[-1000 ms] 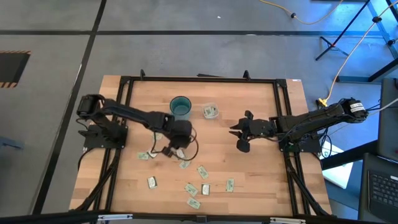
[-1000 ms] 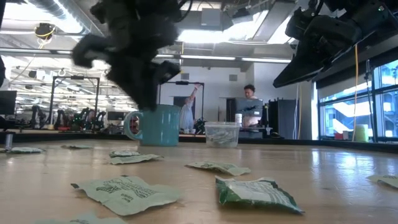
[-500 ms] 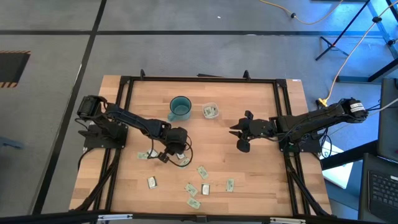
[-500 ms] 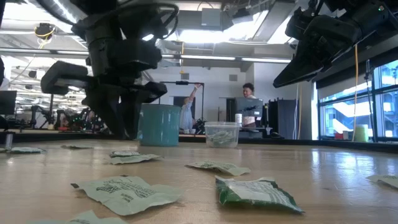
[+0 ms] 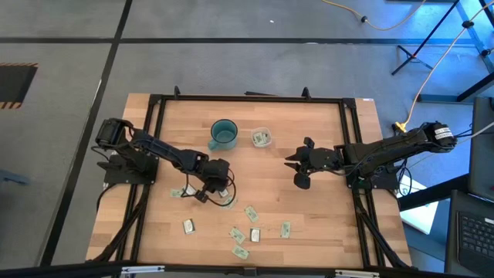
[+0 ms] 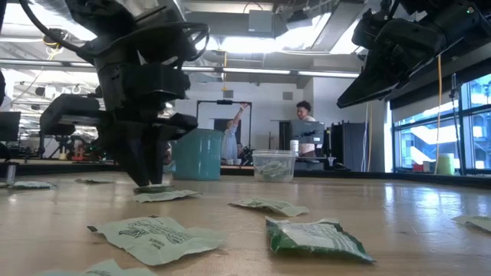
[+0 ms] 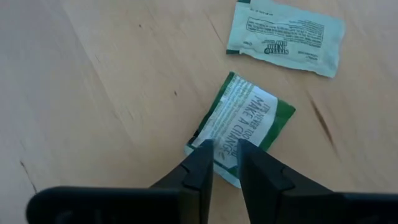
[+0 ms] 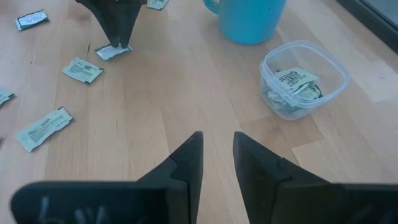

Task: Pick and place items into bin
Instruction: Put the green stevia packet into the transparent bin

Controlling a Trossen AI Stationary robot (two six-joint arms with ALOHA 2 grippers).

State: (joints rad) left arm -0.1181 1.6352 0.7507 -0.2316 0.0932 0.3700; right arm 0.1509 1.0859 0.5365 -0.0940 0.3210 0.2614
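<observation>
Green-edged packet [image 7: 242, 127] is what I'm pinching now: my left gripper [image 7: 225, 149] has its fingertips down on the packet's near edge, narrowed to a slim gap around it, though I can't yet call it a firm hold. To do this well I judge I should finish the squeeze before lifting, rise straight up so the flat wrapper doesn't slide out, and keep clear of the pale packet [image 7: 285, 37] just beside it. In the high view the left arm reaches from the left edge toward centre, wrist bent down, gripper [image 5: 207, 191] vertical on the wood. The bin [image 5: 261, 138] sits upper centre, beside the teal mug [image 5: 224, 133], already holding packets. My right gripper [image 5: 299, 170] hovers centre-right, fingers slightly parted, empty.
</observation>
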